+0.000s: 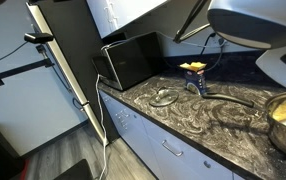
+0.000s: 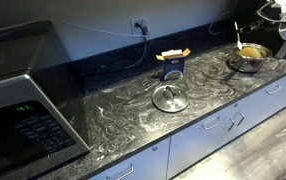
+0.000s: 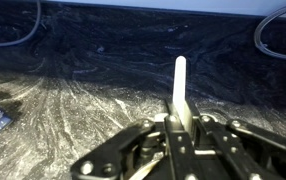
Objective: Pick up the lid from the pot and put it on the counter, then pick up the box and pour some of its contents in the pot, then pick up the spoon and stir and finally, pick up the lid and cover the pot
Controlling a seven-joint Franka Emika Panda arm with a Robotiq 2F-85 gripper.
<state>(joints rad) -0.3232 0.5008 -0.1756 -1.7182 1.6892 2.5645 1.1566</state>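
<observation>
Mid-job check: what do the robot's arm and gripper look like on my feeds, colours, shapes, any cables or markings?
In an exterior view the arm is smooth, rounded white shells with a dark underside at the joint. In the wrist view the gripper is matt black, built of angular jointed bars spreading to both sides. A black cable runs along the arm. No markings on either can be made out.

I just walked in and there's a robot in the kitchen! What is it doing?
The robot's gripper is shut on a white spoon. The glass lid lies flat on the counter, so the pot is uncovered, with something yellowish inside. The blue box stands on the counter near the wall, its flaps up. It looks like stirring comes next, and the pot is not yet covered.
</observation>
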